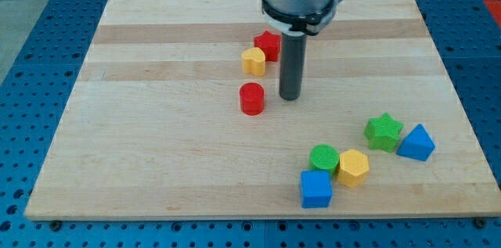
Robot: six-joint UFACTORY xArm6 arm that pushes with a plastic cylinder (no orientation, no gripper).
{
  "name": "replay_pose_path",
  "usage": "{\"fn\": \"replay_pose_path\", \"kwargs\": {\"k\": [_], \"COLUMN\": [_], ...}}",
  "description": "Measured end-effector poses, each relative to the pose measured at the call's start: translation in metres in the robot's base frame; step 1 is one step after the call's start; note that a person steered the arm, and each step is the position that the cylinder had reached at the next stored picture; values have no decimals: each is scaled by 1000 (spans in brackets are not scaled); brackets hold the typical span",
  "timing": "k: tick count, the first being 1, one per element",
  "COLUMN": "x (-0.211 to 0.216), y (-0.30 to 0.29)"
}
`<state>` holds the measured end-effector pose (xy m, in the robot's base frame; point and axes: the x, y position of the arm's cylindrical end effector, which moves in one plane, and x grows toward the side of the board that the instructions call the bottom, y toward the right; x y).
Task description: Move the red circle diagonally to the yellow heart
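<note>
The red circle (252, 98) is a short red cylinder near the middle of the wooden board (156, 123). The yellow heart (253, 61) lies just above it, touching a red star (268, 45) at its upper right. My tip (290, 96) rests on the board just to the right of the red circle, a small gap apart, and below and right of the yellow heart.
At the view's lower right lie a green circle (323, 157), a yellow hexagon (353, 167), a blue block (316, 189), a green star (383, 131) and a blue triangular block (416, 143).
</note>
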<state>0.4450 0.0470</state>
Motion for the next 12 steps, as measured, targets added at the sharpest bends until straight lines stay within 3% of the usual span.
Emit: {"fn": "replay_pose_path", "kwargs": {"k": [4, 6, 8, 9, 11, 12], "x": [33, -22, 7, 14, -52, -76], "y": [-64, -99, -103, -154, -202, -187]}}
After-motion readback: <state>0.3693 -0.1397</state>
